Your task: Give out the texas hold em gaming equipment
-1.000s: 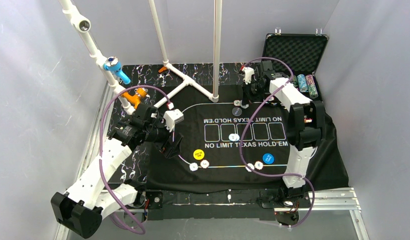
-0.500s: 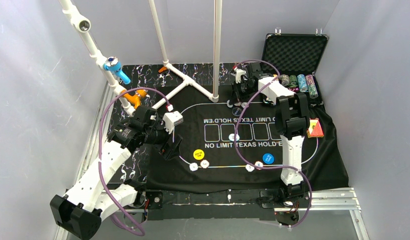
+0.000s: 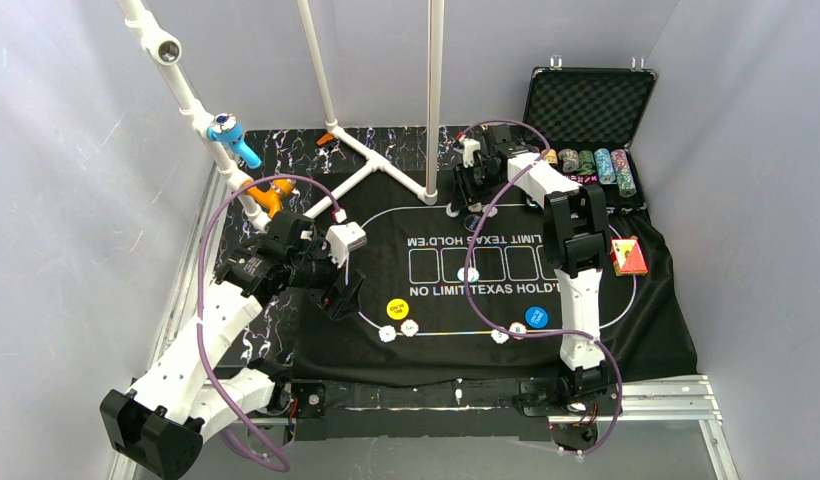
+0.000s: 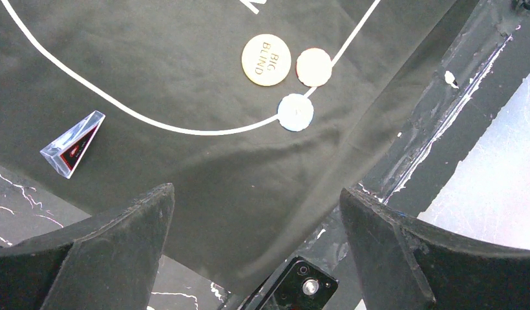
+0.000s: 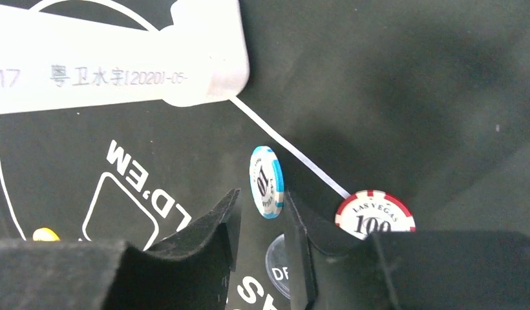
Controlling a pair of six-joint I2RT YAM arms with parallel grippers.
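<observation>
On the black felt mat (image 3: 446, 345), our left gripper (image 4: 254, 194) hangs wide open and empty over the near-left edge. Our right gripper (image 5: 259, 200) now sits at the far edge, a little further left than before, pinching a small blue-and-white poker chip (image 5: 267, 182) upright: placement looks near.

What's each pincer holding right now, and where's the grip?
The right pincer pinches a blue-edged 10 chip standing on edge, fingertips on its lower part. The left pincer is open, holding nothing.
</observation>
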